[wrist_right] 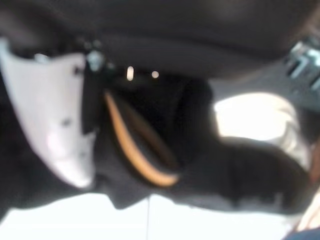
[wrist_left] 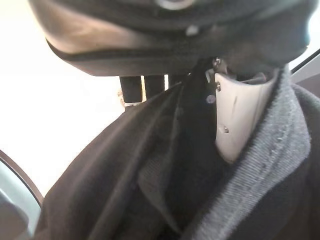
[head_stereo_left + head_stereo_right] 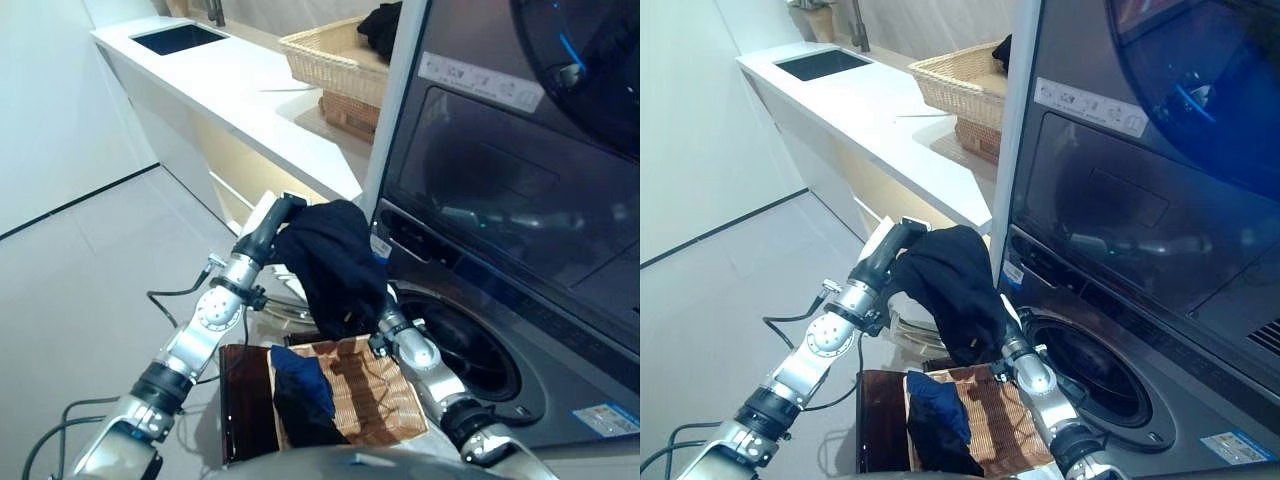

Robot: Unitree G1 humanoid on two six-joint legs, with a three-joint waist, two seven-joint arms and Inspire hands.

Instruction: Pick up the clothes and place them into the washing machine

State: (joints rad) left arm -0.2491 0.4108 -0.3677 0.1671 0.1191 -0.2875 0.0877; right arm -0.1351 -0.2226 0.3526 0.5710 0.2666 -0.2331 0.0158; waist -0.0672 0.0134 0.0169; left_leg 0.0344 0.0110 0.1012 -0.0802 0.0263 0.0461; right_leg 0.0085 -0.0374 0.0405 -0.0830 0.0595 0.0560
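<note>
Both robot hands (image 3: pixel 283 222) (image 3: pixel 372 318) grip dark garment (image 3: pixel 335 262); floor basket (image 3: pixel 385 400) holds blue cloth (image 3: pixel 300 385)

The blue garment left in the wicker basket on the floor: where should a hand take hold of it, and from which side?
Grip the bunched upper fold of the blue garment, coming straight down from above. It lies crumpled against the left side of the wicker basket, so the basket walls block a sideways approach, and the raised folds give the fingers something to pinch.

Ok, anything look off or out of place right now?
Nothing stands out. Both hands, left hand and right hand, hold the dark garment up by the washing machine drum; another dark garment lies in the wicker basket.
</note>
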